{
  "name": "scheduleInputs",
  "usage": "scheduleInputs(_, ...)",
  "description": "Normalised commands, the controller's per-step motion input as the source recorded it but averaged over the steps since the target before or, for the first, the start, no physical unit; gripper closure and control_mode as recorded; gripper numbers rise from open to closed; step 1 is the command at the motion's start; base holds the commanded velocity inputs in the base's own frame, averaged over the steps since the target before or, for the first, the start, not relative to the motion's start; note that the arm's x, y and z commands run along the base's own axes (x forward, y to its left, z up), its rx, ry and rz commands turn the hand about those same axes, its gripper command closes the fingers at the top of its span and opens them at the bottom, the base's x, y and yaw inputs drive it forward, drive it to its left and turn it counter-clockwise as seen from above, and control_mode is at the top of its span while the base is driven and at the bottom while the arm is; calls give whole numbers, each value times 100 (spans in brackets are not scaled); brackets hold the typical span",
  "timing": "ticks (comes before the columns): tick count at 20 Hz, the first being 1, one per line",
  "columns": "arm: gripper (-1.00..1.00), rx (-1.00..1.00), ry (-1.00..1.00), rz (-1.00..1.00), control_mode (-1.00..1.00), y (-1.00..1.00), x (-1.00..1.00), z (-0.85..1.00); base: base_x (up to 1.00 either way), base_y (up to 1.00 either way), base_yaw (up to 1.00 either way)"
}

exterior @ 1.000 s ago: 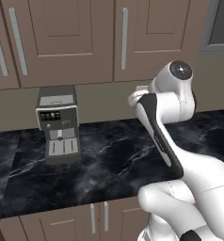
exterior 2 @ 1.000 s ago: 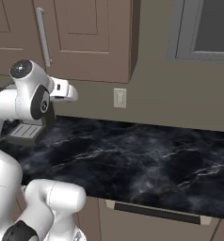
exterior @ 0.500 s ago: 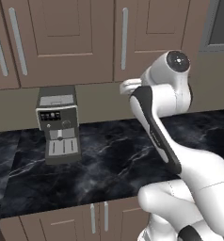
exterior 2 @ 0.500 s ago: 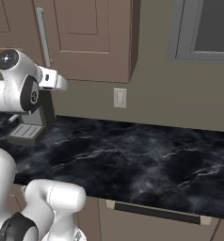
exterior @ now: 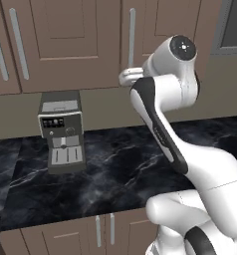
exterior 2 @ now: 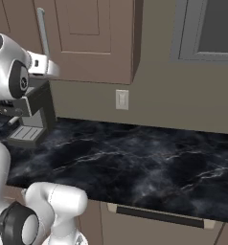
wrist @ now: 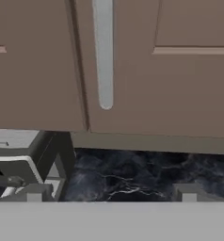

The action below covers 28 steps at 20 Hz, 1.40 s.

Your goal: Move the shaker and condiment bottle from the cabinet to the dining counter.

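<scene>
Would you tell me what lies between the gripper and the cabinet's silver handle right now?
Nothing: in the hand view the open gripper faces the cabinet handle across bare air, with the door closed.

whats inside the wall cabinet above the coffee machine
Cannot be seen: the cabinet doors are shut, covering whatever is inside. Visible are its panel fronts and silver handle.

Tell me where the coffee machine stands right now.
The coffee machine stands on the black marble worktop, left in the left base view, against the wall under the closed cabinet, left of the arm.
</scene>
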Motion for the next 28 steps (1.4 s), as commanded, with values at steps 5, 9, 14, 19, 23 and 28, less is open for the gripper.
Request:
scheduleInputs(5, -100, 0, -14, 3, -100, 13, 4, 41, 0, 0, 0)
scheduleInputs(9, -100, 0, -11, 6, -100, 2, 7, 29, 0, 0, 0)
scheduleInputs(14, -100, 0, -4, 6, -100, 0, 20, 24, 0, 0, 0)
scheduleInputs(19, -100, 0, -1, 2, -100, -1, 31, 17, 0, 0, 0)
scheduleInputs(23, -100, 0, -2, 0, -100, 1, 32, 20, 0, 0, 0)
scheduleInputs(28, -100, 0, -1, 0, -100, 1, 33, 9, 0, 0, 0)
